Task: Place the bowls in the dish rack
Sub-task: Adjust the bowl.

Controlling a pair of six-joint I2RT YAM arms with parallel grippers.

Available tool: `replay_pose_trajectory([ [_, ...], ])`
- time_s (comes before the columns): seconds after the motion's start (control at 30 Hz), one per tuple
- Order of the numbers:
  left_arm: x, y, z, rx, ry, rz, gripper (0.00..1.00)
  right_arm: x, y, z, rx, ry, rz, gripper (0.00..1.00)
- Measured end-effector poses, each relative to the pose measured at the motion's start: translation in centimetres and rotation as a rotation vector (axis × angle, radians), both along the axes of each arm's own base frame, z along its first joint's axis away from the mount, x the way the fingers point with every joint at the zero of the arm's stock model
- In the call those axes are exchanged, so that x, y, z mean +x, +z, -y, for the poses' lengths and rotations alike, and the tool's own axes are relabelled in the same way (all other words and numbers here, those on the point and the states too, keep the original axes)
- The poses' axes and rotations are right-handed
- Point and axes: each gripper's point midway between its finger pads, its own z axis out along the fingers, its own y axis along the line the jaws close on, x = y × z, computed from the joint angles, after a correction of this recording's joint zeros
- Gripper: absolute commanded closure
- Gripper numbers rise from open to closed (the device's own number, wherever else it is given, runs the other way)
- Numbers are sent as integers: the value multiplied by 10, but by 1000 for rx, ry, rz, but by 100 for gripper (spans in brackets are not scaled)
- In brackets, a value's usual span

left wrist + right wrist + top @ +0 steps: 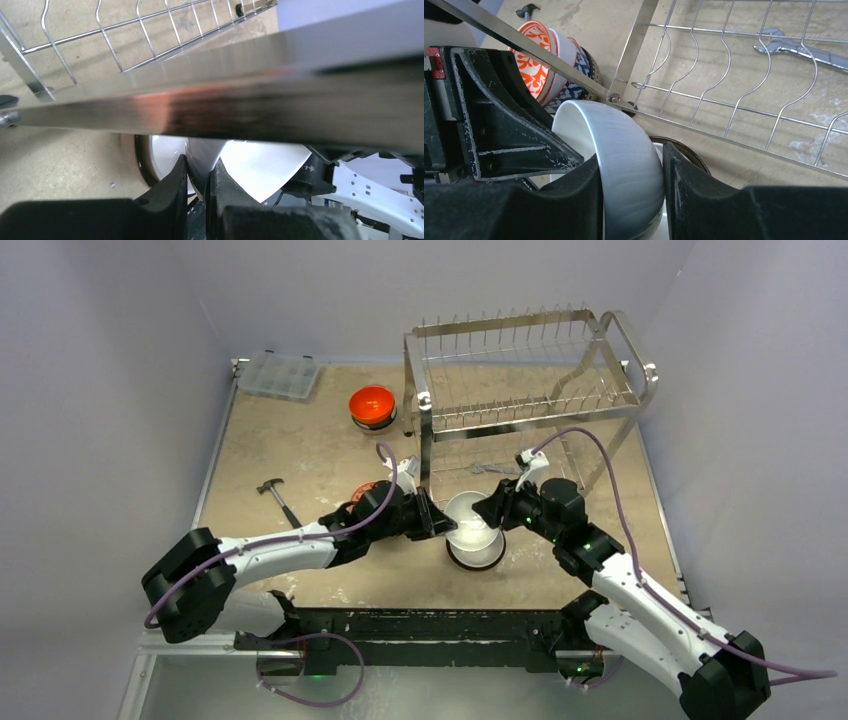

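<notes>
A bowl (470, 520), white inside and grey outside, is held tilted on its side in front of the dish rack (520, 370). My left gripper (445, 525) is shut on its rim; in the left wrist view (199, 180) the fingers pinch the bowl's wall (260, 170). My right gripper (492, 515) is shut on the same bowl (624, 150) from the other side (631, 190). A dark-rimmed white bowl (478, 558) sits on the table just below. An orange-red bowl (372, 405) stands left of the rack. Patterned bowls (536, 65) are stacked behind my left arm.
A rack bar (210, 100) crosses close above my left gripper. A wrench (794, 47) lies under the rack's lower wire tier (724, 75). A hammer (278, 498) lies at the left. A clear compartment box (280, 373) sits at the back left corner.
</notes>
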Motion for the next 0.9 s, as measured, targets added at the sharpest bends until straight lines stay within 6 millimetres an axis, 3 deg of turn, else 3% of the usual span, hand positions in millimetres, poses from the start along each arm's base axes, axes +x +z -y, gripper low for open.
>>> replay_pose_trajectory([
  [0.13,-1,-5,-2,26,9,-14,100,-2,-4,-1,7,-7,-34,48],
  [0.2,-2,-5,-4,36,10,-12,100,-7,-2,-4,35,6,-62,23],
  [0.3,-2,-5,-11,45,24,-5,100,-15,16,-16,120,50,-89,3],
  [0.5,-4,5,-27,-7,43,47,100,-40,54,-18,283,82,-104,1],
  [0.63,-4,7,-30,-43,30,73,100,-61,68,-14,385,100,-116,1],
  [0.9,-9,19,-26,-114,-31,114,100,-80,42,-21,435,142,-278,2],
])
